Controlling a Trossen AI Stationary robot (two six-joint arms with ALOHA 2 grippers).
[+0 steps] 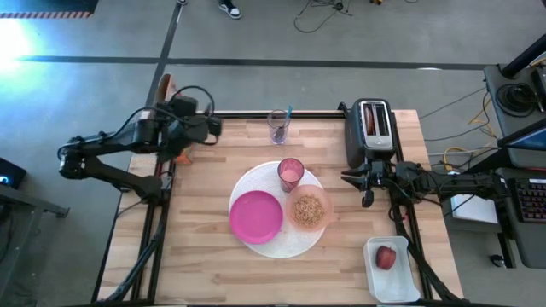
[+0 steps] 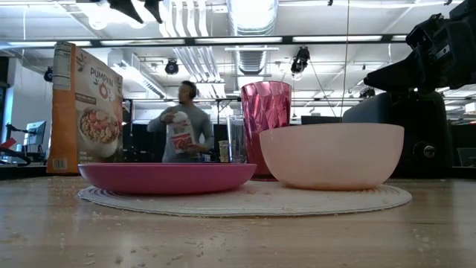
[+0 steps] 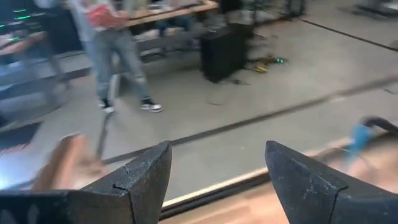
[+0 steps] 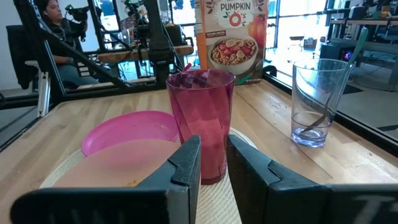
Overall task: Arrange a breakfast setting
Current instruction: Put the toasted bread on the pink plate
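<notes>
Near the middle of the wooden tabletop (image 1: 205, 256) lies a large round white placemat (image 1: 277, 247). On it rest a magenta plate (image 1: 256, 216), a peach bowl (image 1: 309, 211) of brown cereal (image 1: 308, 208) and a pink tumbler (image 1: 290, 173), set close together. A clear glass (image 1: 278, 126) holding a teal-handled spoon (image 1: 287, 113) stands near the far edge. A red fruit (image 1: 386, 257) sits in a white tray (image 1: 392, 281) at the near right corner, and a toaster (image 1: 370, 130) stands at the far right. The right hand (image 1: 365, 184) hovers empty just right of the bowl, fingers nearly together. The left hand (image 3: 217, 171) hangs open and empty over the far left edge, beside a cereal box (image 2: 85, 112). A person (image 2: 182, 126) stands beyond.
</notes>
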